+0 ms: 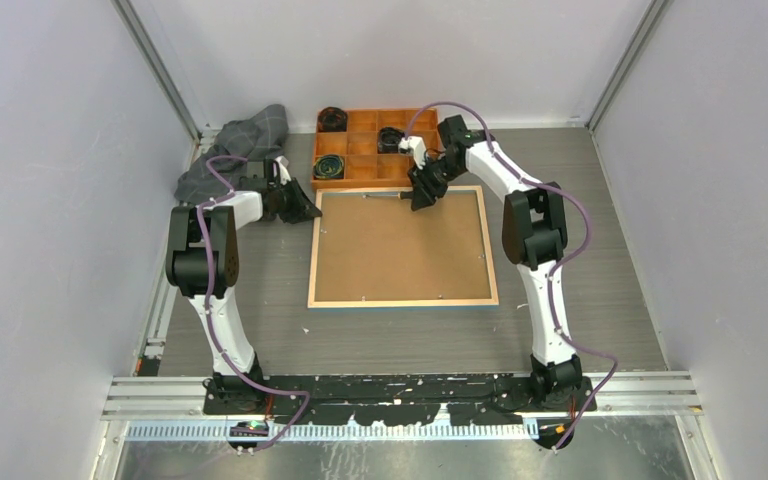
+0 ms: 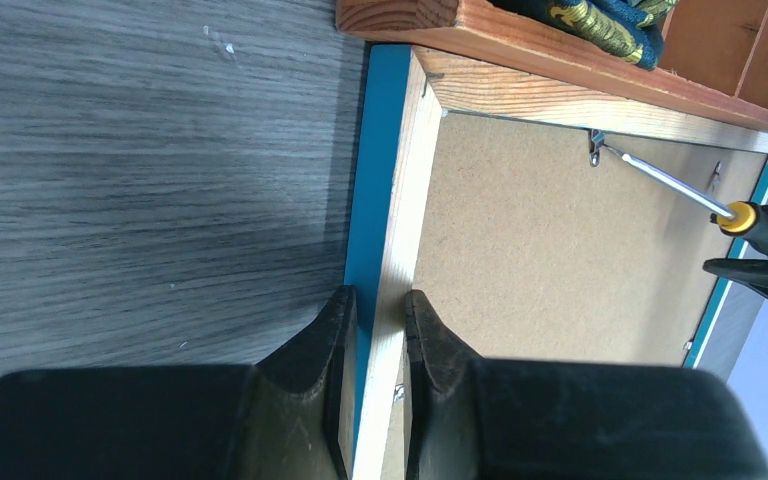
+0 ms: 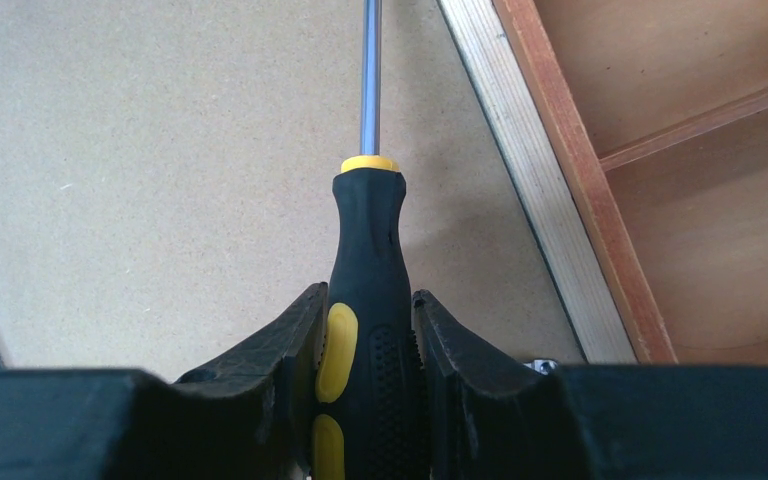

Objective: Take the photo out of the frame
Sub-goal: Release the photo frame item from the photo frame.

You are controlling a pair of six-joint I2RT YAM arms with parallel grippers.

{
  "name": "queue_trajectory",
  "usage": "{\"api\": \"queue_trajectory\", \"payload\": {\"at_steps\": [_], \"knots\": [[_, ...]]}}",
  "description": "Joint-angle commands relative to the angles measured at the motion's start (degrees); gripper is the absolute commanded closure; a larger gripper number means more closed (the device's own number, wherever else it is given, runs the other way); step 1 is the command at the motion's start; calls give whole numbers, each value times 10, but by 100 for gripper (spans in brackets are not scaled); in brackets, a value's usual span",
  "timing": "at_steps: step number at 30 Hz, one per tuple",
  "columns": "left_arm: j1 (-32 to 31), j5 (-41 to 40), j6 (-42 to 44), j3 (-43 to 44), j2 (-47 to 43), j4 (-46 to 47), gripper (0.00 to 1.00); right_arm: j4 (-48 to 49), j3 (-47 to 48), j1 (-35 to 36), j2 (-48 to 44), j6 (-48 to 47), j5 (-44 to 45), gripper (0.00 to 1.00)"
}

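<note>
Count: 1 frame (image 1: 400, 301), 1 brown backing board (image 1: 400, 250), 1 screwdriver (image 3: 365, 250), 1 orange tray (image 1: 365, 184) w/ 3 round items (image 1: 332, 118) (2 black, 1 blue/green/yellow patterned) in separate compartments, 1 grey cloth (image 1: 245, 140), 2 arms. The photo can't be seen: frame lies face down and the board covers its back.

Frame lies flat mid-table (image 1: 260, 300), wood rim up, blue border showing at the edges. Its far side is right at the tray's front wall; can't tell if they touch.

L gripper (image 2: 378, 300) is at the frame's left rim, near the far-left corner. Its fingers are pressed in on the rim: one on the outer blue side, the other on the inner side against the board.

R gripper (image 3: 370, 310) sits over the far part of the board, right of centre, pinching the screwdriver's black/yellow handle. Shaft runs low across the board toward the far rim. In L wrist view the tip meets a small metal tab (image 2: 596, 152) at that rim. A 2nd tab (image 2: 717, 175) sits further along the same rim, nearer R gripper.
</note>
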Motion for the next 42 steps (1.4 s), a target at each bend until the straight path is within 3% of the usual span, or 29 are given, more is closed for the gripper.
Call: {"api": "queue_trajectory", "payload": {"at_steps": [1, 26, 42], "knots": [[-1, -38, -9, -8, 46, -22, 99, 7, 29, 2, 6, -9, -5, 99], [-1, -36, -9, -8, 46, -22, 99, -68, 79, 33, 38, -52, -19, 99], [0, -36, -10, -7, 47, -22, 99, -37, 56, -14, -17, -28, -41, 99]]}}
